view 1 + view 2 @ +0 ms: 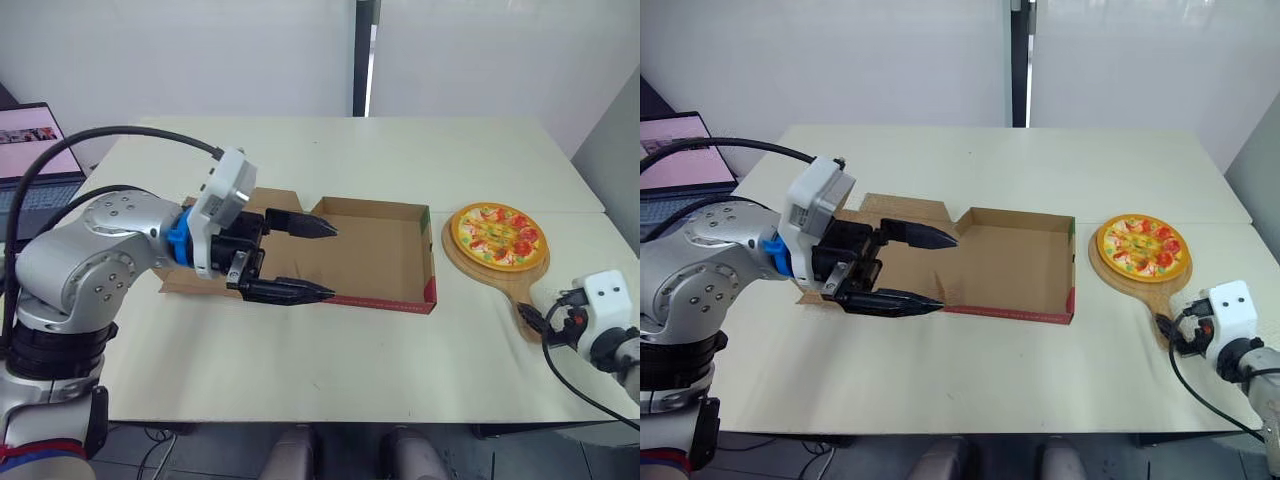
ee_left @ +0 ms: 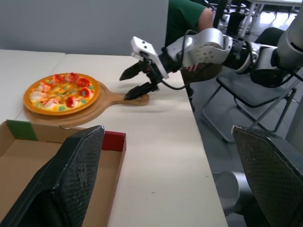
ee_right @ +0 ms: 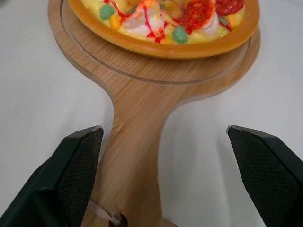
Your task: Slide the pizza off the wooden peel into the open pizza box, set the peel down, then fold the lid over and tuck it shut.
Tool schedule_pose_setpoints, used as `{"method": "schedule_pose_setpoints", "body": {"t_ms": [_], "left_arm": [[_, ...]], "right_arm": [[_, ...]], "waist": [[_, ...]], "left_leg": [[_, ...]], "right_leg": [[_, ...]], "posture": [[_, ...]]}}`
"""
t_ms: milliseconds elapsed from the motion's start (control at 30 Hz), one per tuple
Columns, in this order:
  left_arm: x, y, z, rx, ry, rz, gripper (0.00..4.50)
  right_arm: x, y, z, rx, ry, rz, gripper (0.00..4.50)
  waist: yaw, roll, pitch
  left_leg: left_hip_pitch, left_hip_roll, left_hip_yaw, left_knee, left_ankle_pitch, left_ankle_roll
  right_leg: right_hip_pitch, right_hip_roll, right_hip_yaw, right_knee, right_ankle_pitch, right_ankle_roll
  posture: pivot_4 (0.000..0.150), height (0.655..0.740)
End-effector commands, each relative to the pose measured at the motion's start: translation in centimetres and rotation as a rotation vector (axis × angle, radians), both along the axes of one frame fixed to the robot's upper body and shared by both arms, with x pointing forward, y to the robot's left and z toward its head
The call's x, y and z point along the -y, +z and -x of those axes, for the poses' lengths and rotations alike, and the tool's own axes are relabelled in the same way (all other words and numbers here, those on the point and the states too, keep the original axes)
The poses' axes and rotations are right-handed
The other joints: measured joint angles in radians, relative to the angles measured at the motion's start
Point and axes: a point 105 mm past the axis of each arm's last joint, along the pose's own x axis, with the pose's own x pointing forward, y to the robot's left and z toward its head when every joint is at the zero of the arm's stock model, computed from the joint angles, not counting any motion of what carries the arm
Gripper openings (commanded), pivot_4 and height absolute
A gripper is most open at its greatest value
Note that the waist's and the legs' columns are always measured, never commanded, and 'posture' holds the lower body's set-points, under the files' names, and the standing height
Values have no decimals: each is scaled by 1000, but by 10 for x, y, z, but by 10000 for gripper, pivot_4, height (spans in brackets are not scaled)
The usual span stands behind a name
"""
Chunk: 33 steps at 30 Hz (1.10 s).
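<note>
A toy pizza (image 1: pixel 498 235) lies on a round wooden peel (image 1: pixel 462 258) at the table's right side, with the peel's handle (image 3: pixel 137 142) pointing toward the front edge. My right gripper (image 3: pixel 164 128) is open, one finger on each side of the handle and neither touching it; it appears too in the left wrist view (image 2: pixel 135 84). The open brown pizza box (image 1: pixel 375 250) sits mid-table, its lid (image 1: pixel 275 200) laid flat to the left. My left gripper (image 1: pixel 332 262) hovers open over the box's left part, holding nothing.
A laptop (image 1: pixel 30 150) stands at the table's far left edge. Beyond the table's front edge are a grey chair (image 2: pixel 255 90) and a person in a green shirt (image 2: pixel 184 19). Bare tabletop (image 1: pixel 330 150) stretches behind the box.
</note>
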Motion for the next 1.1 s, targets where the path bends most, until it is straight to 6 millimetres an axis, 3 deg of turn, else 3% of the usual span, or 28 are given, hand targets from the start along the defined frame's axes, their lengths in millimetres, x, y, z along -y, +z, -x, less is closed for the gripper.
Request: {"method": "schedule_pose_setpoints", "body": {"t_ms": [33,367,467,667,733,1100], "left_arm": [[4,7,1,43,-26,3,44958],[11,6,2,52,-52,14,44958],[11,6,2,55,-51,15,45000],[9,6,0,61,-31,15,45000],[7,7,-1,64,-22,16,45000],[3,14,-6,75,13,28,45000]], "right_arm": [[0,2,-9,15,-24,0,44787],[-2,-16,-22,-59,-77,-50,44787],[-3,-19,-23,-69,-68,-55,38801],[-1,-15,-26,-34,-90,-55,19160],[3,-12,-28,-9,-120,-51,16326],[18,23,-34,183,-205,-56,16326]], "waist": [[0,0,0],[-2,-1,-1],[-3,-2,-1],[-3,-4,-3],[-3,-4,-3],[0,-5,-2]], "left_leg": [[0,0,0,0,0,0],[1,0,0,0,0,0],[1,1,0,0,0,0],[3,1,0,1,0,0],[4,1,0,1,0,0],[3,0,0,1,0,0]], "right_leg": [[0,0,0,0,0,0],[0,1,0,0,0,0],[1,1,1,1,0,0],[3,1,1,0,0,0],[4,1,1,0,0,0],[4,1,1,0,0,1]], "posture": [[1500,7281],[1500,7281],[1500,7281],[1500,7281],[1500,7281],[1500,7281]]}}
